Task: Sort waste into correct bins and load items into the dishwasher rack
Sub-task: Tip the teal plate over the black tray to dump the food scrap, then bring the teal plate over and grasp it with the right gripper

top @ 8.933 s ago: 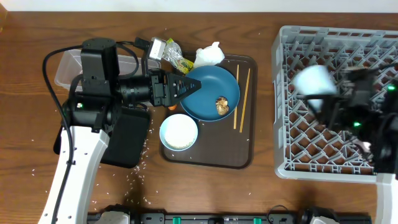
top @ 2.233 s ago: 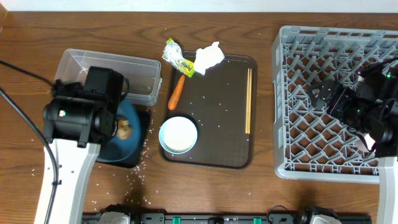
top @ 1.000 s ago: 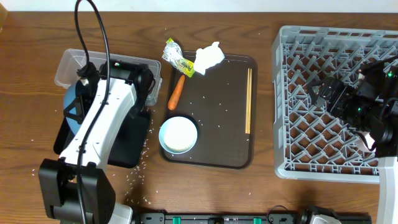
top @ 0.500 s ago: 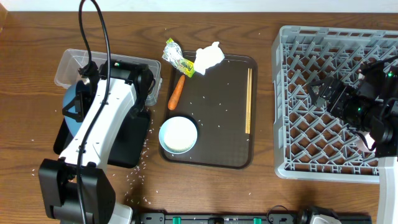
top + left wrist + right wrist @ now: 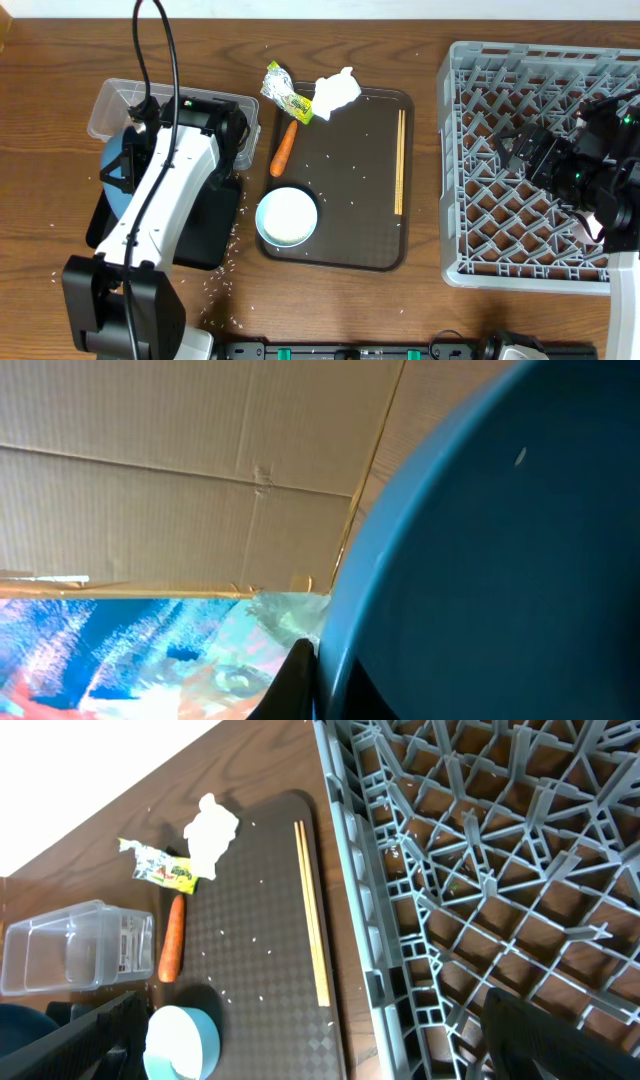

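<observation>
Overhead view: left end effector [image 5: 314,682] was clenched on rim of blue plate [image 5: 480,560], held steeply tilted over black tray [image 5: 205,238], just beside clear tub [image 5: 115,105]. Right end effector [image 5: 310,1020] hung released, fingers [image 5: 80,1035] wide apart, above rack [image 5: 600,70]. Chopsticks [image 5: 399,162] and bowl [image 5: 288,215] lay on brown tray [image 5: 350,230] well to its left, carrot [image 5: 284,148] at tray's edge.
</observation>
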You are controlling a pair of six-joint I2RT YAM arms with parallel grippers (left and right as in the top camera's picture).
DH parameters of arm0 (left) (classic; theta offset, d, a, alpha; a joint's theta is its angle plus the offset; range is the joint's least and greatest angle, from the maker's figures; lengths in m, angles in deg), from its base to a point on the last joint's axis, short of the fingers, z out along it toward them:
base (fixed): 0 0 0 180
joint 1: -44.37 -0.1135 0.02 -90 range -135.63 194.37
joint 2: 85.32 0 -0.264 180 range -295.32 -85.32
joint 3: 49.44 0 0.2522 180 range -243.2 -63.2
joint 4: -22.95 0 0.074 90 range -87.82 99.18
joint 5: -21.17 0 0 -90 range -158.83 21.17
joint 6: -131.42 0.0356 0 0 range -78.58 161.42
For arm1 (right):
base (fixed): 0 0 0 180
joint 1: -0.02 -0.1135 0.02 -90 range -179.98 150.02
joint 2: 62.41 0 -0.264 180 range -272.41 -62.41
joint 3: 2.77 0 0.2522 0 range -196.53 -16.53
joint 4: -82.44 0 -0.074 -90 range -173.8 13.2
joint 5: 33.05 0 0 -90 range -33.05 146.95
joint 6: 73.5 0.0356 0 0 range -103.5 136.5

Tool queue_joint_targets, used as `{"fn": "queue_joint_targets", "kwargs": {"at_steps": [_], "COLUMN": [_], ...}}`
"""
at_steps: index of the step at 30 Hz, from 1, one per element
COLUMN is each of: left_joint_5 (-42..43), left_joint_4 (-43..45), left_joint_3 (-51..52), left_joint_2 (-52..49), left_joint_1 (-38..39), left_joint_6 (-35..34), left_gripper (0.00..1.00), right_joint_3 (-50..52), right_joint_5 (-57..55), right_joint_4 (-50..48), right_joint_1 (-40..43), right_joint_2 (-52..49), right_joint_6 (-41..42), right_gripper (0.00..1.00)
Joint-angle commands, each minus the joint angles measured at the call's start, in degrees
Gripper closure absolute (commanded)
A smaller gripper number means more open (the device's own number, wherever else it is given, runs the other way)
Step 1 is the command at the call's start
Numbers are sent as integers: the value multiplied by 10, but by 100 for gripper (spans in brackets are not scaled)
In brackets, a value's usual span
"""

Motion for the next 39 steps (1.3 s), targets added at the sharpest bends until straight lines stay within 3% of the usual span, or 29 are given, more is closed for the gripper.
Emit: {"fn": "queue_joint_targets", "kwargs": {"at_steps": [1,7,16,20,29,35,39], "left_joint_5": [-13,-24,56,165,617,641,641], "left_joint_4": [4,16,18,31,239,290,316], "left_joint_3": [-7,-7,-49,-121,-160,-160,-160], "left_joint_2": [8,8,33,66,140,131,132], "left_joint_1": [-5,-8,26,56,116,176,206], "left_joint_6": [24,57,58,98,191,198,199], "left_gripper": [94,94,94,94,94,94,94], "right_joint_3": [0,0,0,0,0,0,0], "right_joint_5": [8,8,27,111,273,272,152], "right_joint_4": [3,2,-2,-17,-71,-126,-137], "right_joint_1": [-5,-5,-5,-6,-70,-197,-257], "right_joint_2": [0,0,0,0,0,0,-2], "right_joint_6": [8,8,-22,-63,-78,-85,-82], "right_gripper": [1,1,1,2,12,13,16]}}
